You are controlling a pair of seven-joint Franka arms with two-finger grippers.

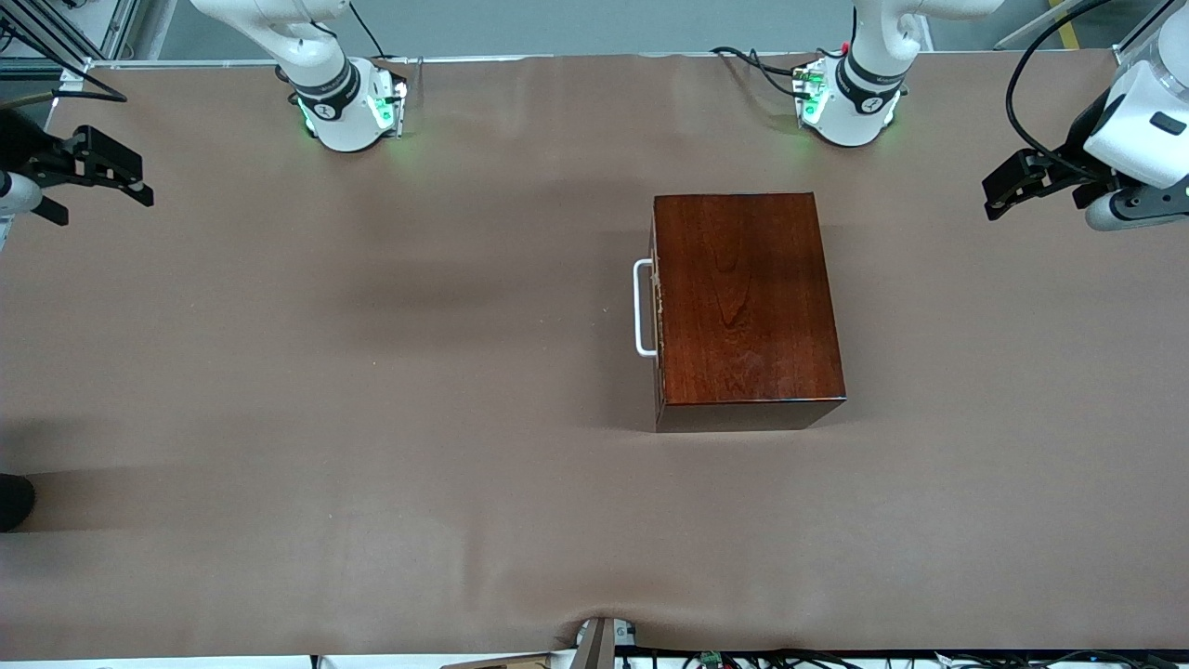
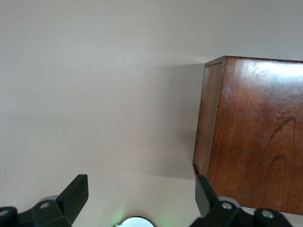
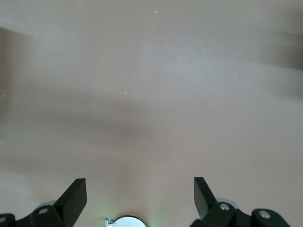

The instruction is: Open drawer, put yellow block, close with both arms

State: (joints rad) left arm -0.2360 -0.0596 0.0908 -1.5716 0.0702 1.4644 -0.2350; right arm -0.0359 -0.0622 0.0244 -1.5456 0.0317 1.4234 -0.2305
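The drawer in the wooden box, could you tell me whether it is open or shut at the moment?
Shut. The drawer sits flush in the wooden box, with only its white handle standing out and no pale tray showing.

We see the box (image 1: 748,302) as glossy, dark reddish-brown wood with clear grain, and its handle (image 1: 643,308) looks smooth and white. The table (image 1: 372,418) wears a matt brown cover, slightly rippled, while the left gripper (image 2: 141,195) and right gripper (image 3: 140,194) look like matt black plastic.
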